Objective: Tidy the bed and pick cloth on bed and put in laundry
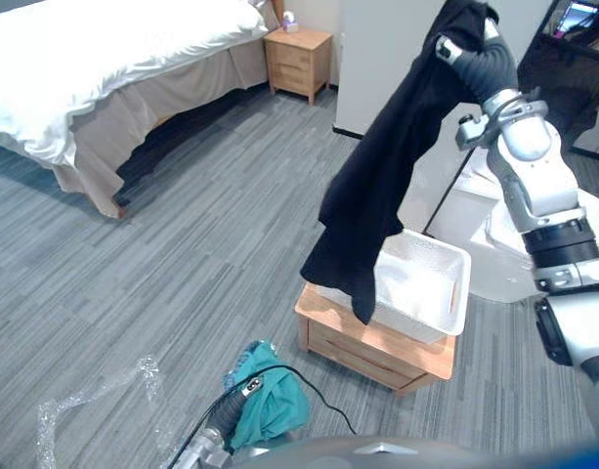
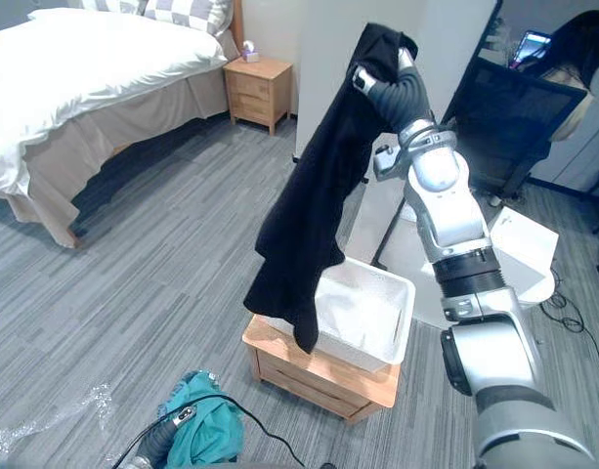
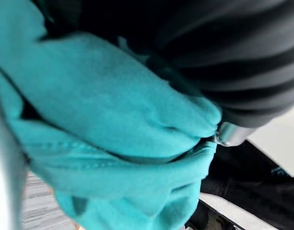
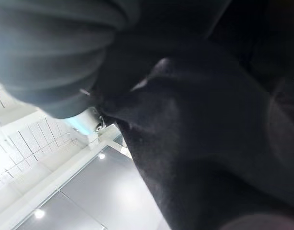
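A long black cloth point(image 1: 377, 186) hangs from my right hand point(image 1: 475, 59), which is raised high and shut on the cloth's top end. The cloth's lower end dangles over the near left corner of the white laundry basket point(image 1: 460, 293), which sits on a low wooden stand point(image 1: 377, 352). In the right wrist view the black cloth point(image 4: 199, 134) bunches against the hand's dark cover. Low at the front, my left hand point(image 1: 231, 415) is shut on a bundled teal cloth point(image 1: 270, 401), which wraps round the hand in the left wrist view point(image 3: 103, 120). The bed point(image 1: 84, 68) with its white cover lies at the far left.
A wooden nightstand point(image 1: 299, 59) stands beside the bed's head. Clear plastic wrap point(image 1: 84, 401) lies on the grey carpet at the front left. A white wall panel point(image 1: 387, 49) and white furniture point(image 1: 494, 234) stand behind the basket. A dark office chair with a person in it is at the far right.
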`<state>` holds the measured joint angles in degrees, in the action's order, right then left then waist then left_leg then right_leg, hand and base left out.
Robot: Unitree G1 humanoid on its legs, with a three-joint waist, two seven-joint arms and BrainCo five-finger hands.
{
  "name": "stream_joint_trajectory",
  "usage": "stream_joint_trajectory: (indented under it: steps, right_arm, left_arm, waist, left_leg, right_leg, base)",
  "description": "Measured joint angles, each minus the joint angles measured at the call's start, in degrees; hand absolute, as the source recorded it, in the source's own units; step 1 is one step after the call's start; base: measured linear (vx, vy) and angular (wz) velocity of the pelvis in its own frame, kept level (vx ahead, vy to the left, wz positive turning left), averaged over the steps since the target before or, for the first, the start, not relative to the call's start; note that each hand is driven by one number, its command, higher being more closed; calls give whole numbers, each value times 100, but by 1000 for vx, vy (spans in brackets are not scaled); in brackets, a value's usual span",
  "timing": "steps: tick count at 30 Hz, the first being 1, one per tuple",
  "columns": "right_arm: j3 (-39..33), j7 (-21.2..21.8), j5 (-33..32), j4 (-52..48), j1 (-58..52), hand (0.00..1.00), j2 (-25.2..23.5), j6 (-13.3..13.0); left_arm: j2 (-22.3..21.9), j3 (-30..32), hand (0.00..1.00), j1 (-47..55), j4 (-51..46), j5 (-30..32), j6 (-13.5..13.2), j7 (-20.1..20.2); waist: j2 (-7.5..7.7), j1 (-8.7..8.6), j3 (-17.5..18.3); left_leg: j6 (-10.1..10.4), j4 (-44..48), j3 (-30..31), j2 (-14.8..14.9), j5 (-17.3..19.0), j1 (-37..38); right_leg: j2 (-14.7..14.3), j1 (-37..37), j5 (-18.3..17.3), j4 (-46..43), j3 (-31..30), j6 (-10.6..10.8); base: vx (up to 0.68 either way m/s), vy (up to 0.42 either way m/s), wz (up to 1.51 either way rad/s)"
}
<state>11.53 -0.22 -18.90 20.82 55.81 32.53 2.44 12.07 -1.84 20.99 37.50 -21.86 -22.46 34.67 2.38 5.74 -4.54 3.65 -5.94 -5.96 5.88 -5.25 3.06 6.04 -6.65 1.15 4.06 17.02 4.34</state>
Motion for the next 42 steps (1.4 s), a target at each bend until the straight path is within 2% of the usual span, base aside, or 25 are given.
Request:
stream_joint_trajectory:
  steps: [4, 6, 9, 19, 22, 24, 25, 29, 30, 31, 35, 38, 40, 42]
  right_arm:
    - [258, -11, 1, 337, 88, 100, 2, 188]
    - [280, -11, 0, 510, 99, 100, 2, 225]
    - [279, -73, -4, 838, 152, 100, 37, 227]
    - [220, -179, -278, 1099, 296, 100, 350, 147]
    - [143, -168, -406, 1239, 297, 100, 350, 105]
    - [32, -197, -408, 1221, 305, 100, 339, 108]
    - [11, -417, -492, 1214, 375, 100, 282, 159]
    - [-301, -1004, -889, 1220, 801, 100, -130, 215]
    - [-382, -1053, -899, 1229, 809, 100, -178, 212]
    - [-528, -1131, -901, 1295, 811, 100, -316, 189]
    - [-715, -1145, -923, 1888, 854, 100, -492, 84]
    - [-735, -1150, -1081, 2023, 854, 100, -565, 17]
    - [-863, -1137, -1108, 2066, 860, 100, -614, -205]
    - [-955, -1138, -1111, 2124, 851, 100, -733, -362]
  left_arm:
    - [-4, -6, 100, -44, 1, 17, 199, -146]
    - [-2, -5, 100, -52, 1, 60, 211, -168]
    - [6, 17, 100, -110, 1, 125, 311, -227]
    - [205, 241, 100, -218, -8, 296, 430, -192]
    - [215, 230, 100, -428, -45, 329, 490, -154]
    - [223, 226, 100, -648, -281, 400, 714, -214]
    - [246, 220, 100, -848, -535, 513, 919, -393]
    - [394, 150, 100, -1750, -945, 701, 1360, -960]
    - [395, 111, 100, -1884, -958, 718, 1406, -1071]
    - [403, 2, 100, -2088, -976, 770, 1474, -1290]
    - [406, -260, 100, -2573, -976, 916, 1597, -1846]
    - [332, -337, 100, -2786, -968, 921, 1605, -2136]
    - [221, -541, 100, -3058, -881, 918, 1606, -2392]
    - [170, -696, 100, -3247, -720, 894, 1603, -2550]
  waist:
    - [2, 18, 1]
    - [2, 44, 1]
    - [5, 125, 1]
    - [44, 186, -35]
    - [20, 260, -164]
    - [58, 337, -385]
    - [106, 392, -533]
    - [381, 423, -1195]
    - [397, 442, -1286]
    - [414, 483, -1456]
    - [351, 444, -1960]
    - [283, 433, -2034]
    - [112, 396, -2131]
    - [22, 287, -2153]
  left_leg:
    - [11, -3, 68, 24, -18, -13]
    - [10, -3, 80, 50, -17, -22]
    - [9, -4, 71, 70, -18, -60]
    - [51, -3, 63, 121, -62, -201]
    - [51, -3, 56, 125, -61, -203]
    - [55, -3, 30, 179, -60, -241]
    - [87, -2, 29, 225, -66, -392]
    - [116, -2, 18, 454, -279, -1025]
    - [130, -1, 16, 478, -320, -1076]
    - [150, 0, 22, 501, -433, -1191]
    - [202, 34, -111, 457, -686, -1467]
    - [181, 34, -271, 442, -738, -1612]
    - [182, 32, -376, 429, -739, -1660]
    - [180, 25, -480, 420, -740, -1746]
  right_leg:
    - [-21, -72, -2, 14, 88, -8]
    - [-20, -80, 1, 33, 100, -13]
    - [-46, -78, 44, 117, 101, -41]
    - [-140, 45, 75, 130, 106, -86]
    - [-165, 51, 72, 129, 93, -90]
    - [-204, 117, 80, 125, 62, -109]
    - [-253, 274, 89, 98, 61, -139]
    - [-444, 871, 158, 94, 123, -230]
    - [-466, 930, 187, 88, 133, -223]
    - [-486, 1039, 255, 60, 142, -306]
    - [-455, 1291, 258, -105, 92, -313]
    - [-418, 1477, 257, -177, 74, -315]
    - [-390, 1652, 242, -318, -60, -334]
    - [-364, 1840, 225, -435, -173, -351]
  base:
    - [-39, -22, 10]
    - [-42, -16, 4]
    - [-38, -24, -1]
    - [-3, -3, 0]
    - [0, 0, 0]
    - [-61, -33, -10]
    - [-90, -47, -10]
    - [-90, -75, 2]
    - [-10, -69, 10]
    - [36, -36, 10]
    - [46, 16, 16]
    - [12, 37, -2]
    - [-23, 36, -20]
    - [-70, 22, -27]
